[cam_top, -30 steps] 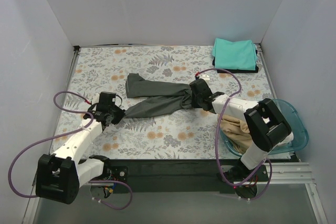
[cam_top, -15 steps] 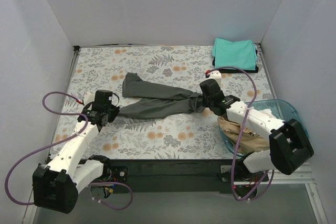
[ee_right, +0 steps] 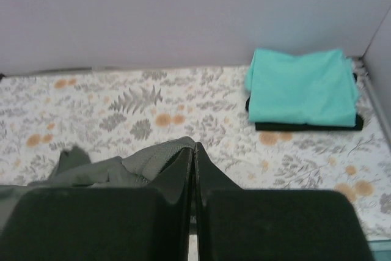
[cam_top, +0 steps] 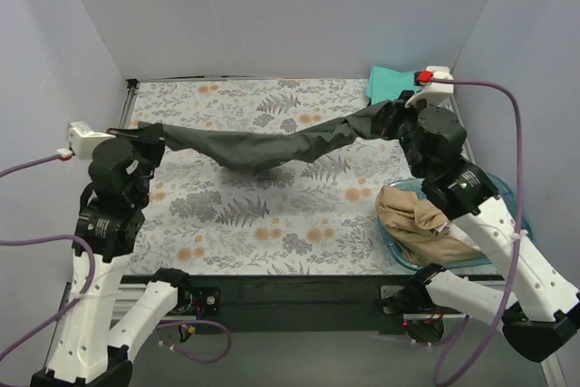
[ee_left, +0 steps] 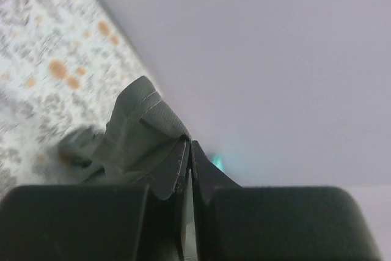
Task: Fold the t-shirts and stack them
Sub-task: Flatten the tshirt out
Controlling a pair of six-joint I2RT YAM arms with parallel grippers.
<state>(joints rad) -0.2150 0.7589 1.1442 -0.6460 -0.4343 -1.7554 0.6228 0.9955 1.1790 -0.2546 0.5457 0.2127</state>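
The dark grey t-shirt [cam_top: 263, 144] hangs stretched in the air between both grippers, sagging in the middle above the floral table. My left gripper [cam_top: 154, 130] is shut on its left end, seen as grey cloth [ee_left: 137, 129] at the closed jaws in the left wrist view. My right gripper [cam_top: 390, 113] is shut on its right end, with the cloth [ee_right: 140, 160] bunched at the closed jaws in the right wrist view. A folded teal t-shirt [ee_right: 302, 87] lies on a folded black one [ee_right: 308, 126] at the far right corner. A tan t-shirt [cam_top: 417, 224] lies in the basin.
The translucent blue plastic basin [cam_top: 512, 198] stands at the near right edge of the table. White walls close in the table on three sides. Purple cables loop from both arms.
Both arms have risen and spread apart, lifting the dark grey t-shirt off the table and pulling it taut between them.
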